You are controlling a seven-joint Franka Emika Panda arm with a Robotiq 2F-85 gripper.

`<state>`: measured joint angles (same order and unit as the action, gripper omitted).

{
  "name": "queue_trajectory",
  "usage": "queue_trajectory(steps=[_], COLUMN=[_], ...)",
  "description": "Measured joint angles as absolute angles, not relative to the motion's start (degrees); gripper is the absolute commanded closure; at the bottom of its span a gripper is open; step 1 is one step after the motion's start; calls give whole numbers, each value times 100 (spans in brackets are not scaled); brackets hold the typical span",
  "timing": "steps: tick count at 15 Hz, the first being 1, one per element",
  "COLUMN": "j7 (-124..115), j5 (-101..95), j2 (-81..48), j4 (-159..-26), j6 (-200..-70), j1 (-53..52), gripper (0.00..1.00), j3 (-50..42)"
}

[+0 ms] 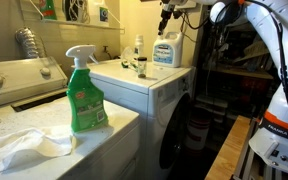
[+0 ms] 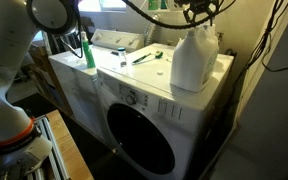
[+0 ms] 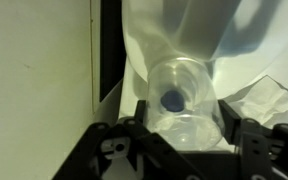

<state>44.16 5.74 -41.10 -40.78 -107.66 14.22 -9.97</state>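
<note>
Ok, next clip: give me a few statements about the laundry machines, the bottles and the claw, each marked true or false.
1. The claw is at the top of the white jug. True.
2. The jug lies on its side. False: it stands upright on the front-loading machine.
3. The green spray bottle shares that machine top with the jug. False: it stands on the neighbouring machine.
4. A white cloth lies beside the spray bottle. True.
5. In the wrist view, the claw's fingers stand on either side of the jug's neck. True.
</note>
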Motion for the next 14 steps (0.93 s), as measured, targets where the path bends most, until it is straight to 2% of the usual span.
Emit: queue_trajectory(steps=[6,14], j7=[4273,4225], j5=[404,445], j2=[-4109,-3695], j4=[-4050,-3362], j6=[-10750,-10784], j1=[1288,1432], gripper=[55,54], j3=[-1173,-1279])
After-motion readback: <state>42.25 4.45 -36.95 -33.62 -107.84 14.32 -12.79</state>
